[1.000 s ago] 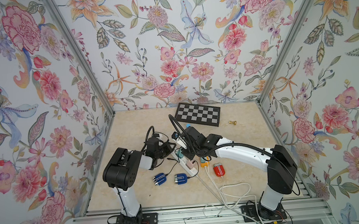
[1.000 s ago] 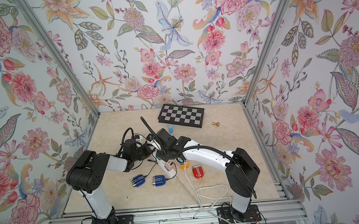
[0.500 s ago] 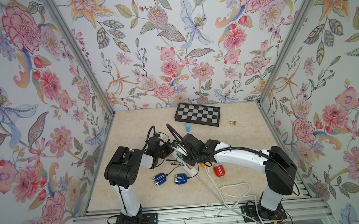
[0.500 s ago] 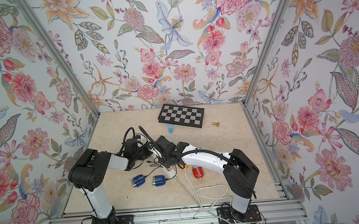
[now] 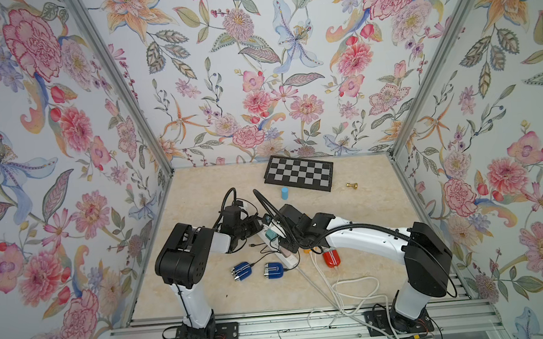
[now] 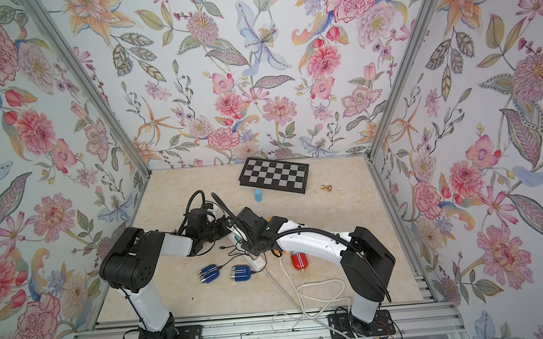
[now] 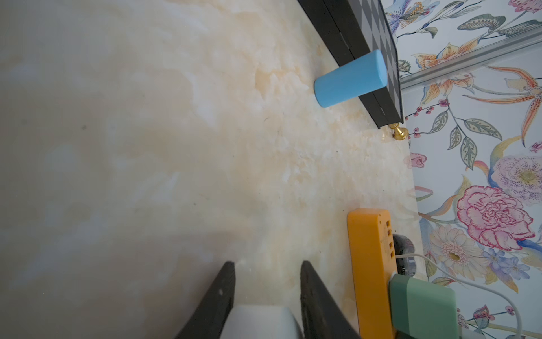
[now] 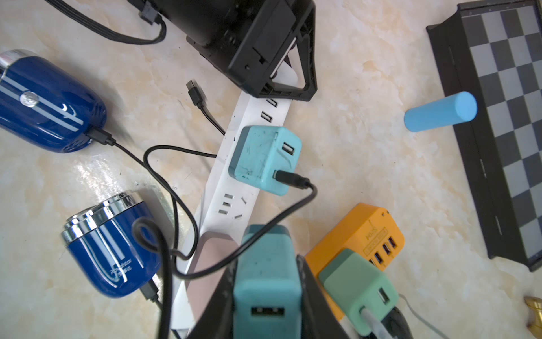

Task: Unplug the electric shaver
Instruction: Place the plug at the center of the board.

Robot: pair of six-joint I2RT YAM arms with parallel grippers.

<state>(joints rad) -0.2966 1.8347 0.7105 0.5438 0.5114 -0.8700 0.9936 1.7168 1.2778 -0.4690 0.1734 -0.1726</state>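
The right gripper (image 8: 267, 264) clamps a teal adapter (image 8: 267, 296) at bottom centre. Whether the left gripper (image 7: 267, 264) grips the power strip (image 8: 234, 190) is unclear. Lifting could snag the looped cable (image 8: 312, 187), dragging the shaver (image 8: 114, 249) at lower left.

The electric shavers (image 8: 111, 249) are glossy blue plastic with chrome heads. The power strip (image 8: 234, 182) is smooth white plastic. The pale teal charger (image 8: 261, 158) looks scuffed, the darker teal charger (image 8: 267, 278) matt. The bench (image 8: 352, 146) is polished and marble-patterned.
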